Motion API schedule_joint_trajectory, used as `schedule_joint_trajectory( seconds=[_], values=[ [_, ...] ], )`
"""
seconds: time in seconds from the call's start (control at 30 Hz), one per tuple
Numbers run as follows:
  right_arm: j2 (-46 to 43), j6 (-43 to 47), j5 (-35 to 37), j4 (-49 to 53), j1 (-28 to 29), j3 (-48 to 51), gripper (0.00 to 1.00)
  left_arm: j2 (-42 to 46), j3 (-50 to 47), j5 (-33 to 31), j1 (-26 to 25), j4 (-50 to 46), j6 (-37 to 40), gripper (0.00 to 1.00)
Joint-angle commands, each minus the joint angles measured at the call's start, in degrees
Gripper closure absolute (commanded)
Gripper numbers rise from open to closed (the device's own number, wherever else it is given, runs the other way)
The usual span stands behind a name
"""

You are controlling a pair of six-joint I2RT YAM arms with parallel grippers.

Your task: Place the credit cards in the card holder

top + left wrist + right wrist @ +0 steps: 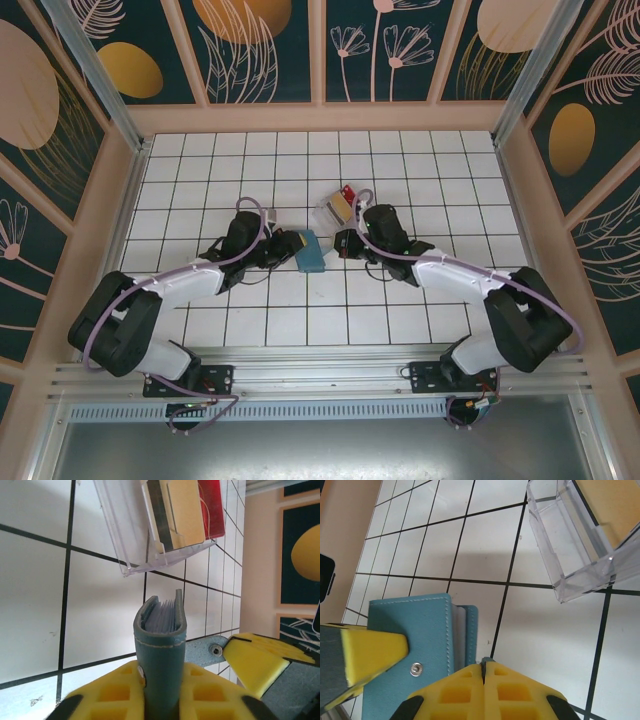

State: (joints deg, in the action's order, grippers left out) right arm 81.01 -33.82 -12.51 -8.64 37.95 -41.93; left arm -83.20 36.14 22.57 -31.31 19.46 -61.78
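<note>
Card holder [415, 630] bottom out of frame

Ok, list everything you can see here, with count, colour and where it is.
Card holder: one, teal, mid-table.
Tray: one, clear, beyond the card holder.
Red card: one, red, in the tray.
Tan cards: at least one, yellow-tan, beside the red card.
Table: one, white tiles, dark lines.
Wall panels: several, dark teal with tan plants, around the table.
Left gripper: one, yellow, shut on the card holder.
Right gripper: one, yellow, shut, beside the card holder.
</note>
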Motion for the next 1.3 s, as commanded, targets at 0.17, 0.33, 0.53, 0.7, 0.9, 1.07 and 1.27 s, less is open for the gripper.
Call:
schedule_joint_trajectory(
  seconds=[0.17,0.33,0.53,0.7,0.9,1.07,1.27],
  values=[
    [-8.2,-0.4,-0.8,2.6,-0.4,-0.8,1.00,-2.9,2.7,-2.4,0.0,-5.9,4.7,0.36],
    [-6.5,0.6,-2.6,3.8,-0.3,-0.9,1.00,-4.9,1.6,-1.7,-0.1,-3.6,3.8,0.33],
    [-5.8,-0.4,-2.6,1.8,-0.4,1.2,1.00,-5.4,-0.5,0.0,-0.1,-0.4,2.0,0.33],
    [-6.9,0.2,-0.1,6.2,-1.0,0.3,1.00,-6.0,-0.3,0.3,-0.1,-1.7,3.3,0.33],
    [-9.5,-2.6,-2.2,15.4,-3.3,-0.4,1.00,-7.8,1.1,0.9,0.0,-1.8,4.1,0.34],
    [-10.9,-6.4,-6.9,14.3,-2.4,1.3,1.00,-10.0,2.4,2.0,0.0,-0.8,4.6,0.34],
    [-7.9,-11.2,-9.6,8.2,2.4,0.0,1.00,-10.8,2.8,3.3,-0.1,-0.1,5.0,0.35]
  ],
)
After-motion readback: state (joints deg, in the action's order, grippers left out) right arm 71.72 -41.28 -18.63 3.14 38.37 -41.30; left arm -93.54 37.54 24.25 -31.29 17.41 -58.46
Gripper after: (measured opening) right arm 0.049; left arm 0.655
